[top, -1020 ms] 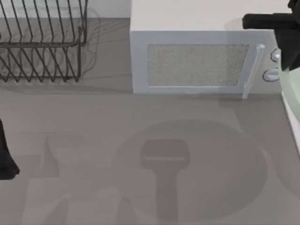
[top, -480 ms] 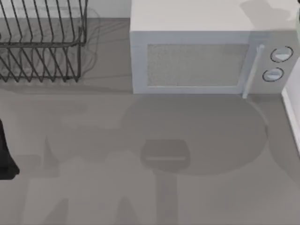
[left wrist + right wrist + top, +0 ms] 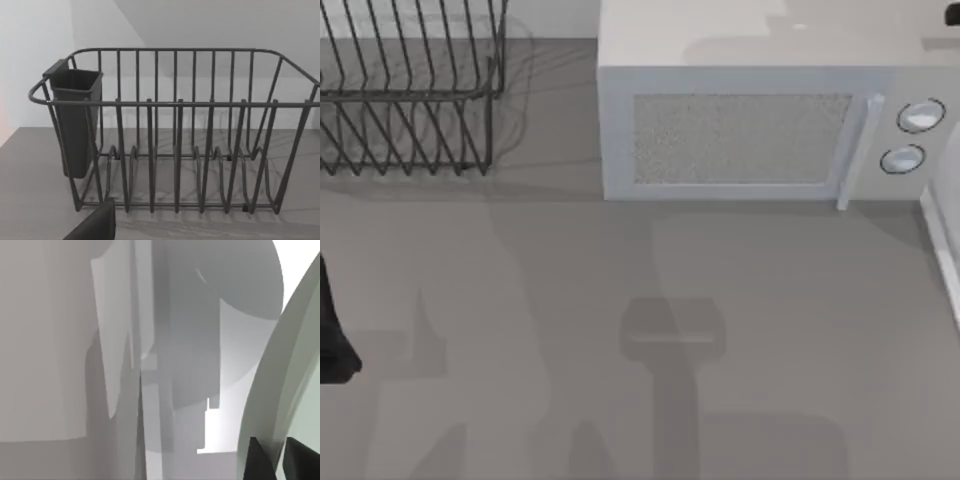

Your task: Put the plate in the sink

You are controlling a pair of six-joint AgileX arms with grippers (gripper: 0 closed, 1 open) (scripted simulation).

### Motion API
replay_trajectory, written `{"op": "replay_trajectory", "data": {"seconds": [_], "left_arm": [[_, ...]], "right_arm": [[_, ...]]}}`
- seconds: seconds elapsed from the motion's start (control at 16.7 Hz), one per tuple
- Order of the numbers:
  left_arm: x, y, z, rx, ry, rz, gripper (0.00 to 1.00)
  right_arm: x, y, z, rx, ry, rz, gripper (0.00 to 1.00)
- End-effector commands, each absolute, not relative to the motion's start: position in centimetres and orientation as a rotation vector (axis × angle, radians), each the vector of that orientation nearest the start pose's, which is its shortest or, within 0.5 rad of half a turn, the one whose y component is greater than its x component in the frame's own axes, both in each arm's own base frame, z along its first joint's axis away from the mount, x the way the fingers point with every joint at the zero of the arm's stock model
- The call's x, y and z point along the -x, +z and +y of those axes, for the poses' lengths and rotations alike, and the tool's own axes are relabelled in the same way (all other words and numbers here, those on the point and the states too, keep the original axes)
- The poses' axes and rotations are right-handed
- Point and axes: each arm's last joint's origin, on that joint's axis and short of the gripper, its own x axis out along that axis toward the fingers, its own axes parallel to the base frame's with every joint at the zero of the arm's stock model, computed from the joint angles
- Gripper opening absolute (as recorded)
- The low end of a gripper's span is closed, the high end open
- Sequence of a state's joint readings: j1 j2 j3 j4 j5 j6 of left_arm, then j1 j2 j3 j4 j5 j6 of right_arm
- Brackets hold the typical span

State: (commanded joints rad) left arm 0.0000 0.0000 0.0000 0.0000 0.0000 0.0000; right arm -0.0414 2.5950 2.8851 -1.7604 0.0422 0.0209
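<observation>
The pale mint-green plate (image 3: 287,355) stands on edge in the right wrist view, its curved rim running between two dark fingertips (image 3: 257,462). My right gripper (image 3: 277,460) is shut on that rim. A small dark bit of the right arm (image 3: 952,12) shows at the top view's far right corner, above the microwave. The sink's narrow white rim (image 3: 942,250) runs along the table's right edge. My left arm (image 3: 330,335) is parked at the table's left edge.
A boxy grey-white microwave (image 3: 740,130) with two round knobs stands at the back, just left of the sink. A dark wire dish rack (image 3: 410,90) with a cutlery cup (image 3: 75,120) sits at the back left. The grey tabletop (image 3: 650,350) carries only shadows.
The right arm has carried the plate up and to the right, out past the top view's corner. The big round shadow on the table slid backwards and has gone. The left arm has stayed put.
</observation>
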Motion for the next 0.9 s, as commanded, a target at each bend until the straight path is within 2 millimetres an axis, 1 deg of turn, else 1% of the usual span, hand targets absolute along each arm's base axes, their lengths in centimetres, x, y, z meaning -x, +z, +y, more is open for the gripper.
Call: {"op": "replay_trajectory", "data": {"seconds": [0.12, 0.18, 0.24, 0.48, 0.9], "left_arm": [[-10.6, 16.0, -0.1, 0.000, 0.000, 0.000, 1.00], [-10.6, 16.0, -0.1, 0.000, 0.000, 0.000, 1.00], [-10.6, 16.0, -0.1, 0.000, 0.000, 0.000, 1.00], [-10.6, 16.0, -0.1, 0.000, 0.000, 0.000, 1.00], [-10.6, 16.0, -0.1, 0.000, 0.000, 0.000, 1.00]], "right_arm": [[-48.9, 23.7, -2.8, -0.009, -0.035, 1.520, 0.00], [-49.2, 22.6, -3.1, -0.007, -0.020, 1.544, 0.00], [-49.4, 21.9, -3.3, -0.007, -0.011, 1.562, 0.00], [-49.4, 21.7, -3.3, -0.007, -0.008, 1.567, 0.00], [-49.4, 21.7, -3.3, -0.007, -0.008, 1.567, 0.53]]}}
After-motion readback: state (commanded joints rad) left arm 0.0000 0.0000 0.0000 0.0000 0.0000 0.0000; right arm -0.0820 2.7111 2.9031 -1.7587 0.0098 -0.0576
